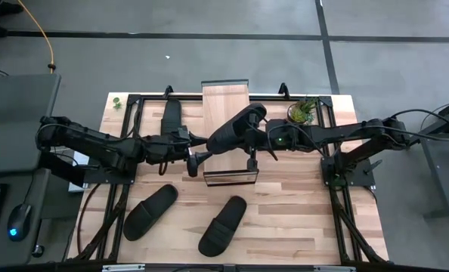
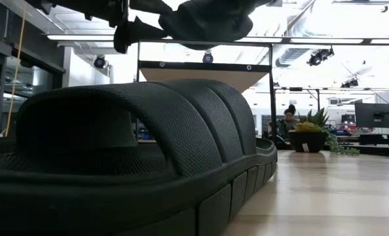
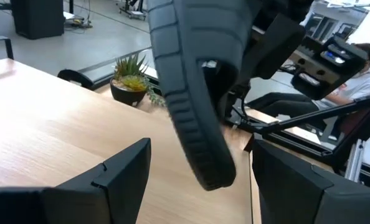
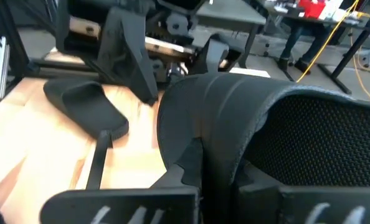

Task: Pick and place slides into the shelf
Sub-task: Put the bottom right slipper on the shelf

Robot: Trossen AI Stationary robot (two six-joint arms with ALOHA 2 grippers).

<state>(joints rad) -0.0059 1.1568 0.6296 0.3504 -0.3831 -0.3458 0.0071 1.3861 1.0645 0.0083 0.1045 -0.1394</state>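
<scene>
My right gripper (image 1: pixel 252 137) is shut on a black slide (image 1: pixel 236 128) and holds it in the air over the light-wood shelf (image 1: pixel 226 98). In the low view this slide (image 2: pixel 207 19) hangs above the shelf's black frame (image 2: pixel 201 64). My left gripper (image 1: pixel 193 162) is open just left of the shelf's near end. The held slide's end (image 3: pixel 203 162) shows ahead of its spread fingers, and the two are apart. A second slide (image 1: pixel 170 117) lies on its sole left of the shelf. Two more slides (image 1: pixel 150 211) (image 1: pixel 223 225) lie near the table's near edge. My right gripper comes at the slide from the table's right and has it at the ribbed strap (image 4: pixel 235 112), by the strap's edge next to the footbed (image 4: pixel 334 137). The gripper's own body hides where the fingers meet it. The slide is lifted clear and tilted, one end lower toward my left gripper.
A small potted plant (image 1: pixel 303 111) stands right of the shelf's far end. Black frame rails (image 1: pixel 338 204) run along both table sides. A slide (image 2: pixel 116 151) fills the low view's foreground. A seated person (image 2: pixel 288 121) is in the room beyond the table.
</scene>
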